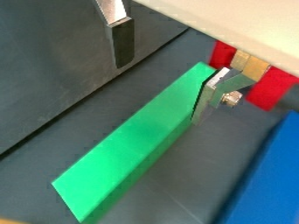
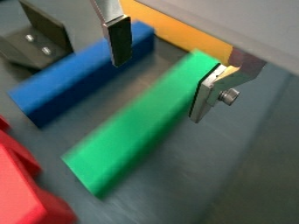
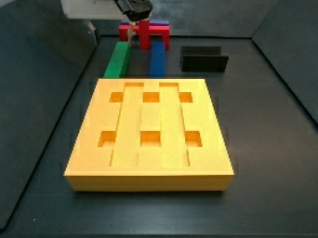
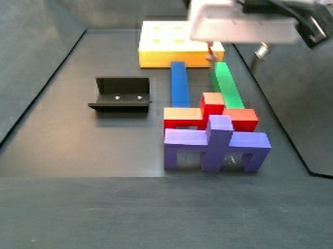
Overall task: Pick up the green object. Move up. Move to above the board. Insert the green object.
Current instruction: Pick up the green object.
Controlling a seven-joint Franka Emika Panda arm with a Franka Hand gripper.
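The green object [image 1: 135,149] is a long green bar lying flat on the dark floor; it also shows in the other wrist view [image 2: 146,118] and in both side views [image 3: 118,61] [image 4: 231,86]. My gripper [image 1: 163,74] [image 2: 163,74] is open over the bar's middle. One finger [image 1: 208,94] stands right beside the bar's edge, the other finger [image 1: 117,42] stands well clear of it. Nothing is held. The board [image 3: 155,130] is a thick yellow-orange slab with six square holes; it also shows in a side view [image 4: 173,41] just beyond the bar's end.
A blue bar [image 2: 82,77] [image 4: 178,83] lies parallel beside the green one. A red piece [image 4: 215,109] and a purple piece [image 4: 216,146] stand at the bars' far ends. The fixture [image 4: 121,97] [image 3: 203,59] stands beside the blue bar.
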